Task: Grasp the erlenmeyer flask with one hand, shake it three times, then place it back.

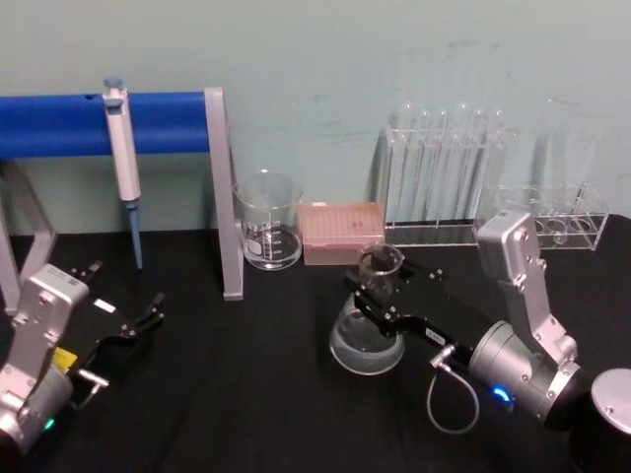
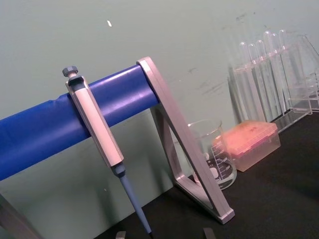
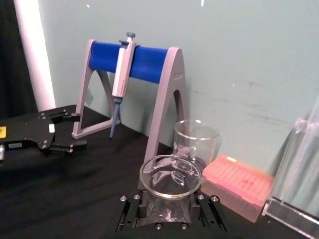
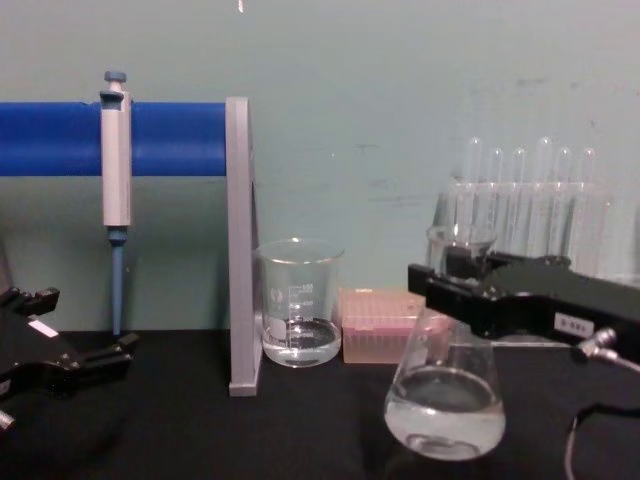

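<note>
flask [image 1: 367, 330], holding some clear liquid, stands upright between the fingers of the right gripper [image 1: 383, 286], which are clamped on its narrow neck just under the flared rim, judged so it cannot slip when shaken; left gripper [image 1: 126, 288] idle well clear, fingers apart, leaving swing room.

Right end effector [image 1: 383, 286] clamped — left end effector [image 1: 126, 288] spread wide

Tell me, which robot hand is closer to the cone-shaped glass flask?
The right. The right gripper is closed around the erlenmeyer flask at its neck. The left gripper sits open far off to the flask's left, past the pipette stand.
</note>
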Action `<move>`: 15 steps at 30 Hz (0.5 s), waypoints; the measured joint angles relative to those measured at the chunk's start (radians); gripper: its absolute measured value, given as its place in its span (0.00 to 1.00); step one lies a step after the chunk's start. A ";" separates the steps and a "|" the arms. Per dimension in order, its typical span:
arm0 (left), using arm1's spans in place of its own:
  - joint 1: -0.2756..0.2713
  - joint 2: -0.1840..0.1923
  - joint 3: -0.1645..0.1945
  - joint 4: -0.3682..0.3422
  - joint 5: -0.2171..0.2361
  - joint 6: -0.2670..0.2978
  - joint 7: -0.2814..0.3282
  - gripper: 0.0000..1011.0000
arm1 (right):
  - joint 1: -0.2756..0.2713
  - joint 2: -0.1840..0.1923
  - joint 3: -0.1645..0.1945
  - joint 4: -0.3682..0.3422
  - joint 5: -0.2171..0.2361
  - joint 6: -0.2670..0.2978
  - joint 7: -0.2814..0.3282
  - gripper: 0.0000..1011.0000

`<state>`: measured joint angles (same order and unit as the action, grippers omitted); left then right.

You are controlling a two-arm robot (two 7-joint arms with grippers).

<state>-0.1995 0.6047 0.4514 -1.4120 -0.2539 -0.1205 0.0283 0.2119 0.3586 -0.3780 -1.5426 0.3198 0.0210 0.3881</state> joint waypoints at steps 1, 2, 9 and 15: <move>0.000 0.000 0.000 0.000 0.000 0.000 0.000 0.99 | -0.001 0.001 0.003 -0.009 -0.001 0.006 -0.004 0.45; 0.000 0.000 0.000 0.000 0.000 0.000 0.000 0.99 | -0.001 0.002 0.005 -0.013 -0.001 0.009 -0.006 0.45; 0.000 0.000 0.000 0.000 0.000 0.000 0.000 0.99 | -0.004 0.006 0.015 -0.037 -0.001 0.024 -0.012 0.45; 0.000 0.000 0.000 0.000 0.000 0.000 0.000 0.99 | -0.011 0.011 0.023 -0.062 0.000 0.037 -0.020 0.45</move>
<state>-0.1995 0.6047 0.4514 -1.4120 -0.2539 -0.1206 0.0283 0.2009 0.3695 -0.3550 -1.6046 0.3202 0.0581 0.3684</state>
